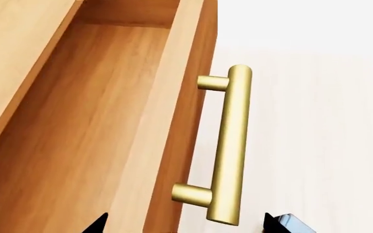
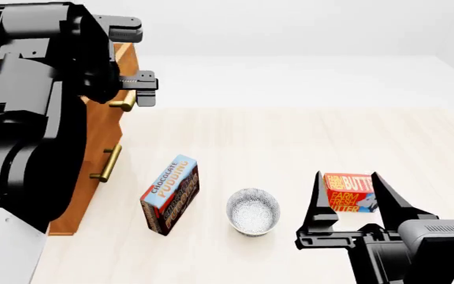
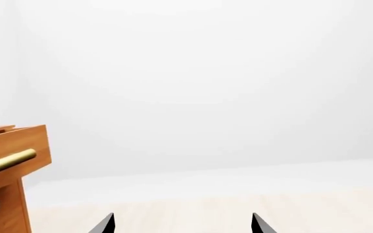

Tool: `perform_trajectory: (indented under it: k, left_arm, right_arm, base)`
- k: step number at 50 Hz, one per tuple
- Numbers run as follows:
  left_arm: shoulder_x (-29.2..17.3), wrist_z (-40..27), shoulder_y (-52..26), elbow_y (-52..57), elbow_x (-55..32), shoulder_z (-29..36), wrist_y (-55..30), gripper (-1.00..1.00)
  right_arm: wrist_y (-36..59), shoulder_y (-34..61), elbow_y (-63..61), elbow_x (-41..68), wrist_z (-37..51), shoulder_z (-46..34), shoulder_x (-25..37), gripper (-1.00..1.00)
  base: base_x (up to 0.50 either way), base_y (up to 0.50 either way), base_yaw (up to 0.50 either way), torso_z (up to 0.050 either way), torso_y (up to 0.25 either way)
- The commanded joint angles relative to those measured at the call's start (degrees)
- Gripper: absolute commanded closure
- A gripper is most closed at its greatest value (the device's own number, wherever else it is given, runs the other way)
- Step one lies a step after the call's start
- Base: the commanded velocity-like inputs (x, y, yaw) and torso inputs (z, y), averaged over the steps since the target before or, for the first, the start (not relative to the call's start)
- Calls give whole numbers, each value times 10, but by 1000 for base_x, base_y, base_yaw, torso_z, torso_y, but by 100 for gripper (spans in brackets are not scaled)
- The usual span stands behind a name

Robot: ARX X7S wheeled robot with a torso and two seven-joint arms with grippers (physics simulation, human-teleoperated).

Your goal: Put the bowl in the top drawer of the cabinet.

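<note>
The speckled white bowl (image 2: 252,211) stands upright on the floor, between a pudding box and a butter box. The orange-brown cabinet (image 2: 93,148) is at the left. Its top drawer (image 1: 89,121) is pulled out and its wooden inside is bare. My left gripper (image 1: 186,225) is open, its fingertips on either side of the drawer's brass handle (image 1: 232,145) and not touching it. The head view shows the left gripper (image 2: 142,89) at that handle (image 2: 123,102). My right gripper (image 2: 353,204) hangs open and empty, to the right of the bowl. The right gripper (image 3: 182,224) faces a blank wall.
A chocolate pudding box (image 2: 170,192) stands left of the bowl, and a red butter box (image 2: 349,192) lies behind my right gripper's fingers. The lower drawer's handle (image 2: 107,163) is below the top one. The cabinet (image 3: 5,194) shows at the right wrist view's edge.
</note>
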Motion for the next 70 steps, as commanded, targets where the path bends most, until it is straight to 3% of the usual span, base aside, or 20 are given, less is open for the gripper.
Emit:
perform_trajectory:
  k: [1, 16, 36, 40, 45, 52, 59, 64, 70]
  left_arm:
    - [7, 11, 19, -3, -14, -36, 4, -100]
    - [29, 31, 5, -3, -33, -63, -13, -100]
    - [30, -26, -26, -3, -296, 143, -19, -100]
    - [30, -47, -26, -3, -387, 209, -11, -100]
    - [30, -64, -34, -3, -560, 337, 6, -100]
    - [30, -89, -41, 9, -857, 586, 49, -100]
    - [30, -96, -53, 25, -1085, 791, 97, -100]
    - [30, -88, -60, 34, -1186, 886, 122, -100]
    - [30, -78, -71, 36, -1258, 944, 138, -100]
  right_arm:
    - [-3, -1, -1, 1, 3, 0, 2, -100]
    - [1, -4, -13, 2, 11, -3, 7, -100]
    - [6, -10, -37, 6, 24, -1, 18, -100]
    - [6, -10, -39, 9, 25, 0, 20, -100]
    - [4, -11, -39, 12, 26, 3, 22, -100]
    - [1, -13, -38, 12, 27, 2, 23, -100]
    - [-1, -16, -42, 12, 29, 1, 25, -100]
    - [-3, -21, -44, 11, 30, 0, 26, -100]
    - [-3, -22, -49, 11, 33, -2, 28, -100]
  base:
    - [0, 0, 0, 0, 0]
    - [0, 0, 0, 0, 0]
    - [0, 0, 0, 0, 0]
    - [0, 0, 0, 0, 0]
    - [0, 0, 0, 0, 0]
    - [0, 0, 0, 0, 0]
    - [0, 0, 0, 0, 0]
    - [0, 0, 0, 0, 0]
    - [0, 0, 0, 0, 0]
